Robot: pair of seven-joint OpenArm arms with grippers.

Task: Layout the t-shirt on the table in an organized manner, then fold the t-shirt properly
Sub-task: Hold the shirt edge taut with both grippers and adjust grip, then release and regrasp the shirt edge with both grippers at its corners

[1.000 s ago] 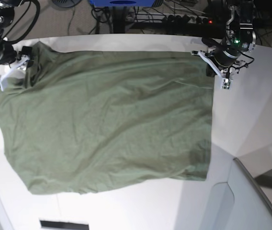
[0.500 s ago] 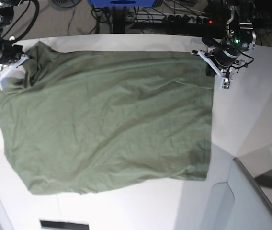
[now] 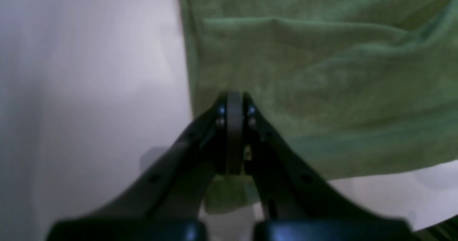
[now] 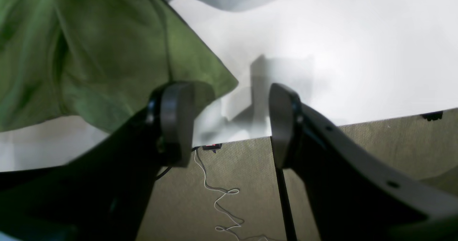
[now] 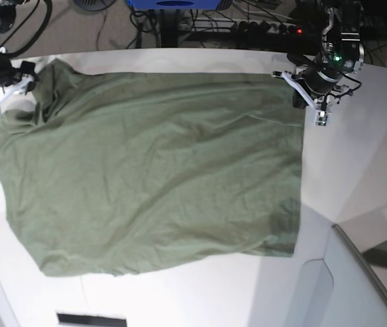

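Observation:
The olive-green t-shirt [image 5: 152,170] lies spread over the white table [image 5: 370,157], lightly wrinkled. In the base view my left gripper [image 5: 301,95] sits at the shirt's far right corner. The left wrist view shows that gripper [image 3: 234,101] shut, pads pressed together over the corner of the t-shirt [image 3: 322,73], with cloth showing between the finger bases. My right gripper [image 5: 3,92] is at the far left corner. Its wrist view shows the right gripper [image 4: 229,123] open and nothing between the fingers. The t-shirt's edge [image 4: 89,55] reaches under and just past the left fingertip [image 4: 175,123].
A grey translucent panel [image 5: 357,286] stands at the near right. Beyond the table's far edge are cables and a power strip [image 5: 248,27] on the floor. The table edge [image 4: 322,126] runs just under my right gripper, with carpet and a white cord [image 4: 222,194] below.
My right gripper shut at the shirt's far left corner, then opened again and drew back up and to the left. The cloth there shifted slightly. The left gripper has stayed put.

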